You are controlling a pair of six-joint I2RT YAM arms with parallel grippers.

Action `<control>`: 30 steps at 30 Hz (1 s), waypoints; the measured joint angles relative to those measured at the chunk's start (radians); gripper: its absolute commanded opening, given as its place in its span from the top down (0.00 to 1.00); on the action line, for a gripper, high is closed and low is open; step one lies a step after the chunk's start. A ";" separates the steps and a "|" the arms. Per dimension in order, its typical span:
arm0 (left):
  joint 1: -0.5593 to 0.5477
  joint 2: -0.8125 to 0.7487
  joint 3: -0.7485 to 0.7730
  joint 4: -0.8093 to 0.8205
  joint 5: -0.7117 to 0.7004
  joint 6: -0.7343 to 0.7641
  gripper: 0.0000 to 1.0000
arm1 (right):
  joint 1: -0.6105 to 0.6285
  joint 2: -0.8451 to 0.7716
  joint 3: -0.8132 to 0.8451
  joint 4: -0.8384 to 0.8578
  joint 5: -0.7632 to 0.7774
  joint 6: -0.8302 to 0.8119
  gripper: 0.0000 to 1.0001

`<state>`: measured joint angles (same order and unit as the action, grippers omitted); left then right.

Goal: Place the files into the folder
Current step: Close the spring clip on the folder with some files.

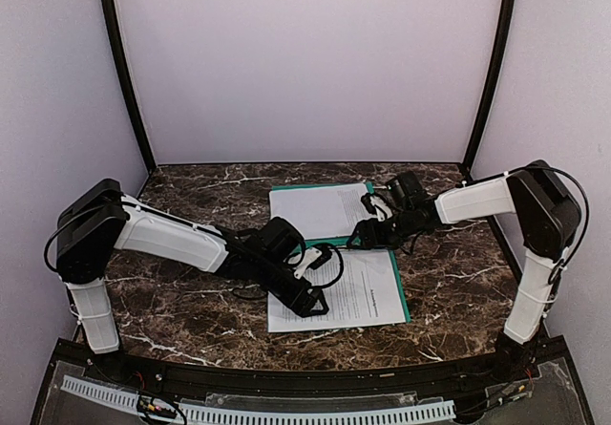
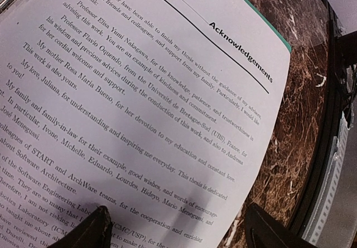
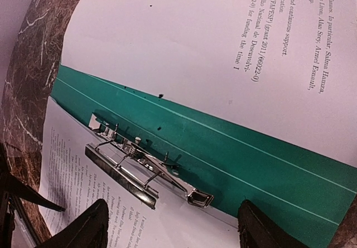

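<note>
My left claw (image 2: 178, 234) is hovering, jaws wide apart and gripping nothing, over the Acknowledgements sheet (image 2: 139, 92); my right claw (image 3: 173, 228) is hanging equally spread above the metal clip (image 3: 139, 170); the teal folder (image 3: 234, 147) is lying open on the marble table (image 2: 295, 108), the second sheet (image 3: 184, 30) covering its far half.

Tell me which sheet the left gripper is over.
The near sheet, headed Acknowledgements: the left gripper hangs over it. The far sheet lies by the right gripper.

A lab-style test booth: plain pale walls (image 1: 305, 62), black corner posts (image 1: 124, 72), marble-patterned tabletop (image 1: 191, 301).
</note>
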<state>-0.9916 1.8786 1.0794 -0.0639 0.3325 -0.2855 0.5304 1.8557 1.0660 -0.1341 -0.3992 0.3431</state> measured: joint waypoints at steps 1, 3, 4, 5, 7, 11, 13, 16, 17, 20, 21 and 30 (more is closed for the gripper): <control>0.000 0.001 0.000 0.002 0.000 0.000 0.19 | 0.000 0.000 0.000 0.000 -0.002 0.002 0.23; 0.000 0.003 0.000 0.006 0.000 -0.005 0.19 | 0.000 0.000 0.000 0.002 -0.008 0.003 0.23; -0.001 0.003 0.000 0.009 -0.001 -0.007 0.19 | 0.000 0.001 0.000 0.003 -0.010 0.003 0.23; -0.001 0.003 0.000 0.011 -0.002 -0.010 0.20 | 0.000 0.002 0.000 0.005 -0.012 0.006 0.23; -0.002 0.004 0.000 0.013 -0.003 -0.015 0.20 | 0.000 0.008 0.003 0.010 -0.020 0.008 0.24; -0.004 0.005 0.000 0.016 -0.010 -0.022 0.21 | 0.000 0.020 0.005 0.029 -0.035 0.014 0.24; -0.006 0.005 0.000 0.018 -0.013 -0.025 0.21 | 0.000 0.027 0.010 0.035 -0.045 0.018 0.25; -0.008 0.005 0.000 0.019 -0.018 -0.027 0.21 | 0.003 0.036 0.019 0.044 -0.058 0.026 0.26; -0.008 0.005 0.000 0.019 -0.019 -0.028 0.21 | 0.005 0.039 0.021 0.046 -0.062 0.030 0.26; -0.008 0.005 0.000 0.020 -0.020 -0.032 0.21 | 0.006 0.040 0.021 0.050 -0.067 0.037 0.28; -0.008 0.005 0.000 0.021 -0.020 -0.032 0.21 | 0.006 0.040 0.021 0.051 -0.068 0.038 0.28; -0.011 0.005 -0.001 0.022 -0.025 -0.034 0.21 | 0.024 0.034 0.039 0.046 -0.068 0.048 0.29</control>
<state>-1.0023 1.8839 1.0782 -0.0418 0.3073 -0.3191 0.5541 1.8900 1.1049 -0.0883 -0.4667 0.3912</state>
